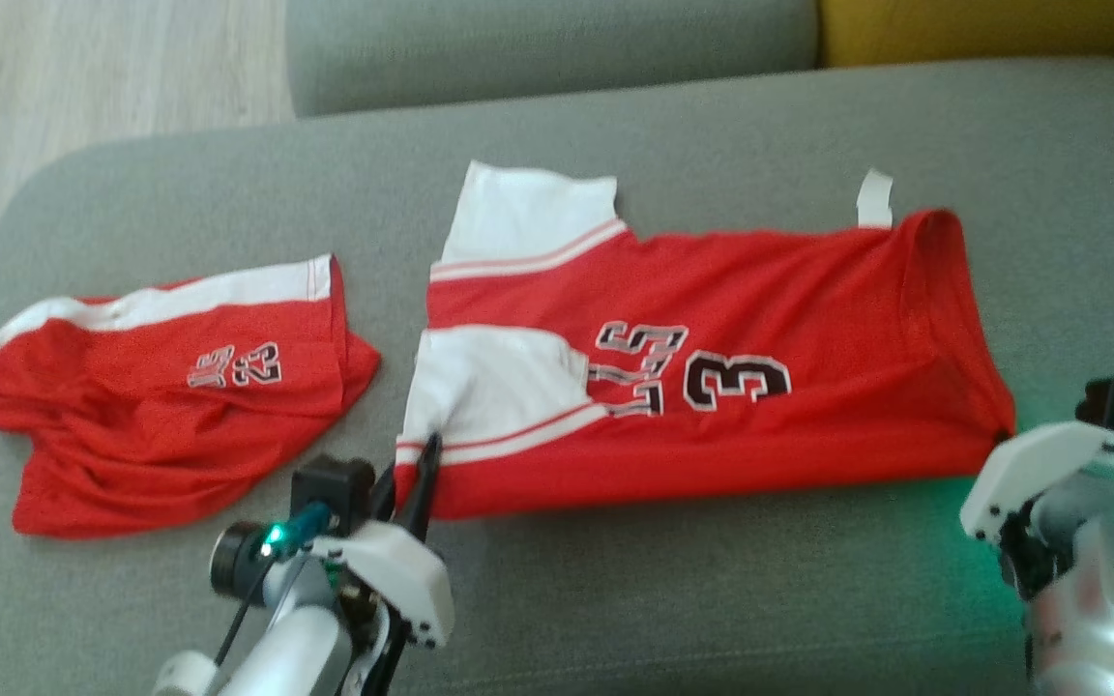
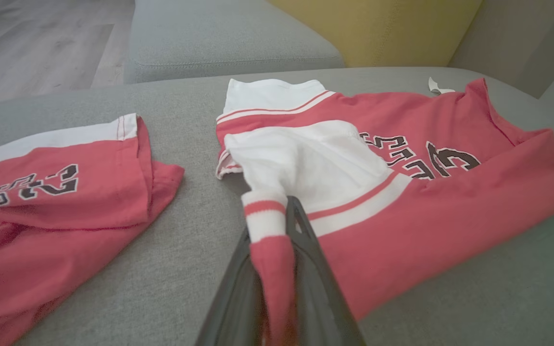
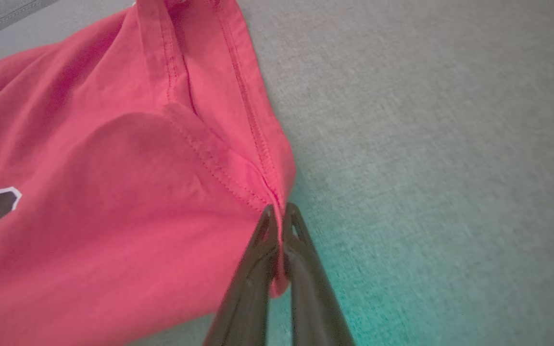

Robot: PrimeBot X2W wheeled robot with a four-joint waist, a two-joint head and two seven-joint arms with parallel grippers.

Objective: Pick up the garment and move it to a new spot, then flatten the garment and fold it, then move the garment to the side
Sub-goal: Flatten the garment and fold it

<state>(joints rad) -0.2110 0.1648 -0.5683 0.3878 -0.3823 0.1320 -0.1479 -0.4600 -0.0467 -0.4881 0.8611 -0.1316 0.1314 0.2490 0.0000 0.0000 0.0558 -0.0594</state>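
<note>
- While the red mesh jersey with white sleeves and black numerals (image 1: 712, 387) lies lengthwise near the middle of the grey fabric sofa seat (image 1: 712, 599), sleeve end to the robot's left and hem end to its right, both hands have hold of its near edge.
- The left hand (image 2: 272, 226) is clamped on the striped cuff of the near white sleeve, with a roll of cloth bunched between its fingers.
- The right hand (image 3: 281, 211) is pinched together on the near hem corner, and only a thin fold of stitched seam sits at its very tips.
- The step looks like a short pull of the near edge towards the robot, to shift and straighten the jersey.
- Both hands should draw back together and low before letting go, keeping the edge between them lightly taut so the body follows without sagging.
- The right pinch is slim, so a slow start without any jerk seems wise, or the seam may slip out.
- The left hold is on a sleeve, which may pull out of its fold before the body moves.
- The crumpled red and white shorts (image 1: 170, 387) lie apart to the left, and the left arm's path should stay off them.
</note>
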